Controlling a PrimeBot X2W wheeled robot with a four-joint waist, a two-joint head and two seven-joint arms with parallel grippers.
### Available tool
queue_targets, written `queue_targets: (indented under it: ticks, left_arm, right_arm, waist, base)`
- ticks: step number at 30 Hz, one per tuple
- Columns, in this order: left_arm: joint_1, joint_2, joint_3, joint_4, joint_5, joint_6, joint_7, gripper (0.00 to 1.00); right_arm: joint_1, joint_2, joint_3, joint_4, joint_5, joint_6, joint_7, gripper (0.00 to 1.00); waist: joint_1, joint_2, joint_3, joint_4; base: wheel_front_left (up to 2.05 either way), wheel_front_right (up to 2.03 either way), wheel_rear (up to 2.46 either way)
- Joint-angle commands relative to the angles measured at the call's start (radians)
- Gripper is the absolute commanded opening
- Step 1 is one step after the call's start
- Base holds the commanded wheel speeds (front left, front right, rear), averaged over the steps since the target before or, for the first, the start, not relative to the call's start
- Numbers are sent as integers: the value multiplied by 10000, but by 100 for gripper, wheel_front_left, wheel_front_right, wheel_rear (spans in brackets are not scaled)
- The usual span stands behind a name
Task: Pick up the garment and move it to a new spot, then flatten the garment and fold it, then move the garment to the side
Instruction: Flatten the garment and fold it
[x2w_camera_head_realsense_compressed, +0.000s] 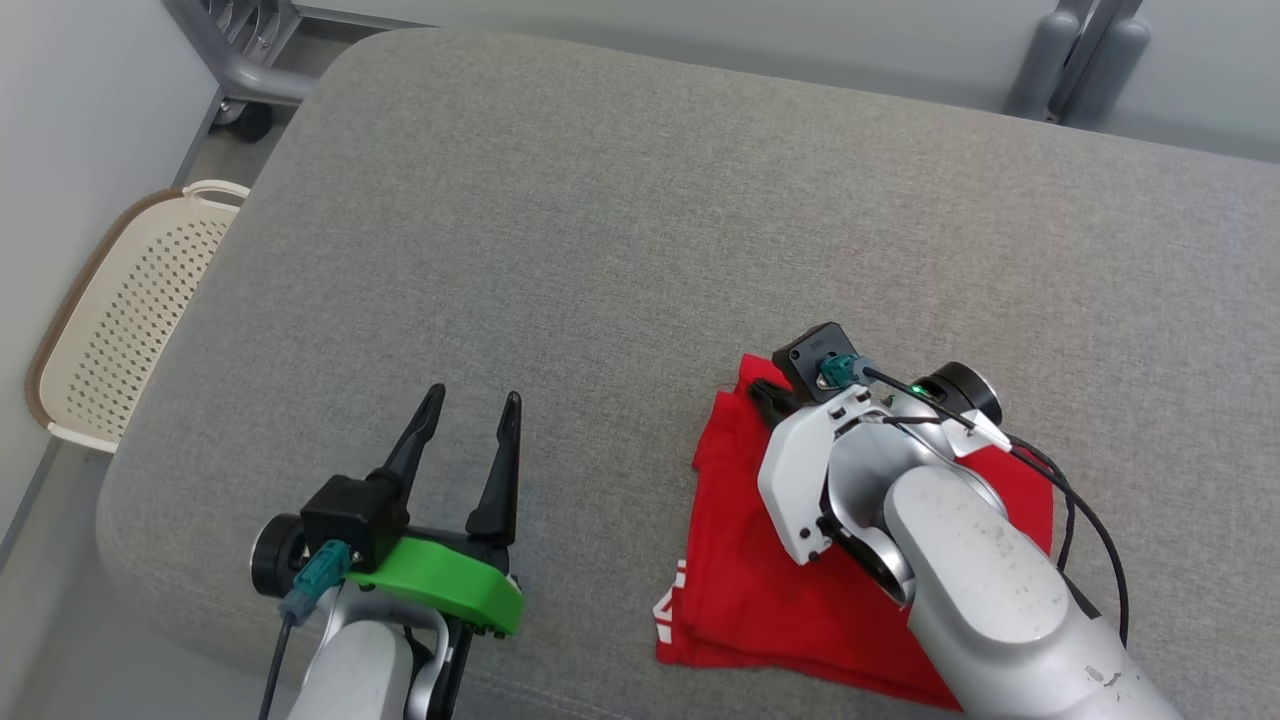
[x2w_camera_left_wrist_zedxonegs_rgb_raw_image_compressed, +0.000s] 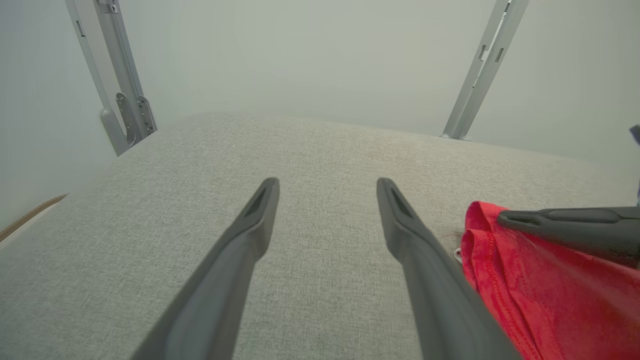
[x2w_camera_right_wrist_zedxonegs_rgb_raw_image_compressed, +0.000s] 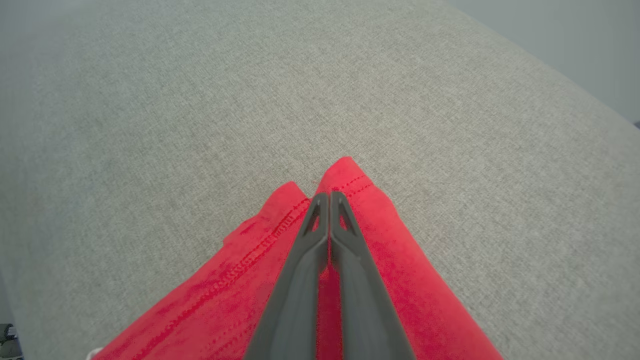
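The red garment (x2w_camera_head_realsense_compressed: 740, 570) lies folded into a compact stack on the grey cushioned surface (x2w_camera_head_realsense_compressed: 640, 200), at the front right. My right gripper (x2w_camera_head_realsense_compressed: 768, 398) is at its far corner, the two fingers pressed together with red cloth (x2w_camera_right_wrist_zedxonegs_rgb_raw_image_compressed: 400, 260) lying flat beneath them in the right wrist view; it is shut over the garment (x2w_camera_left_wrist_zedxonegs_rgb_raw_image_compressed: 540, 300). My left gripper (x2w_camera_head_realsense_compressed: 475, 395) hovers open over bare cushion to the garment's left, nothing between its fingers (x2w_camera_left_wrist_zedxonegs_rgb_raw_image_compressed: 260, 210). One right finger (x2w_camera_left_wrist_zedxonegs_rgb_raw_image_compressed: 550, 217) reaches across the cloth in the left wrist view.
A cream perforated basket (x2w_camera_head_realsense_compressed: 120, 320) sits on the floor beyond the cushion's left edge. Grey metal frame legs (x2w_camera_head_realsense_compressed: 240, 70) stand at the far left corner, with more grey posts (x2w_camera_head_realsense_compressed: 1080, 60) at the far right. The cushion's front edge runs just below my left gripper.
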Motion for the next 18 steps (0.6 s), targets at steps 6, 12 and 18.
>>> queue_targets:
  ticks: [6, 12, 18]
  left_arm:
    - [5, 21, 107, 26, 9, 78, -4, 100]
    - [222, 21, 437, -32, 249, 70, -4, 100]
    - [483, 100, 709, -67, 536, -34, -4, 100]
  right_arm:
    - [-252, -14, 321, 409, 921, -3, 15, 100]
    - [-453, -9, 130, -106, 1425, -3, -149, 100]
    - [-126, -10, -395, -890, 1508, -3, 787, 100]
  waist:
    - [0, 0, -66, 100]
    - [0, 0, -410, -297]
    - [0, 0, -927, -901]
  base:
    - [0, 0, 0]
    - [0, 0, 0]
    - [0, 0, 0]
